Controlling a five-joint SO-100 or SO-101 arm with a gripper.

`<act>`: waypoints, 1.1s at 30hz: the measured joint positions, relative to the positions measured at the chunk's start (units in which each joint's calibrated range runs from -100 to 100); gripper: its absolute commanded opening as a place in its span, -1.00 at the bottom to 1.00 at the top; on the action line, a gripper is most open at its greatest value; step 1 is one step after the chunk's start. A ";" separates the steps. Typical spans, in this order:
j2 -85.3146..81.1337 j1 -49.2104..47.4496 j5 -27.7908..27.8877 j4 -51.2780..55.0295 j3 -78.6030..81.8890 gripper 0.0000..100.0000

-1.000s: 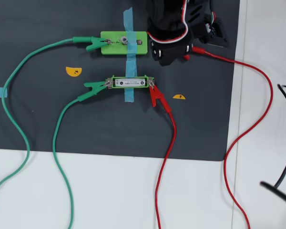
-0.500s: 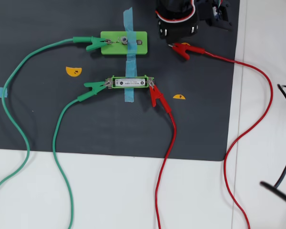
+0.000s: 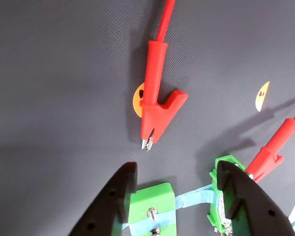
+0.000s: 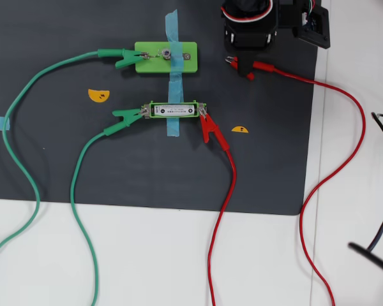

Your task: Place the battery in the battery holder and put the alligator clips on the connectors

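Black mat (image 4: 268, 172) carries four alligator clips; only the overhead view shows the battery (image 4: 173, 110). Gripper (image 3: 179, 189) gapes, released.

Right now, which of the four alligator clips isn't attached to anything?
The red alligator clip at top right of the overhead view, by the arm's base: it lies loose on the dark mat. The other red clip and both green clips bite metal tabs on the green pieces.
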 measured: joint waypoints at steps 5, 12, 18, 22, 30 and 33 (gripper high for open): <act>0.00 -2.35 -1.76 -1.97 0.00 -0.68; 0.00 -5.15 -2.17 -2.66 0.00 -0.68; 3.95 -5.26 -3.36 -6.69 0.18 -0.67; 9.49 -5.26 -3.46 -8.75 0.18 -0.67; 11.76 -5.26 -3.46 -10.12 0.18 -0.67; 11.76 -5.26 -3.46 -10.12 0.18 -0.67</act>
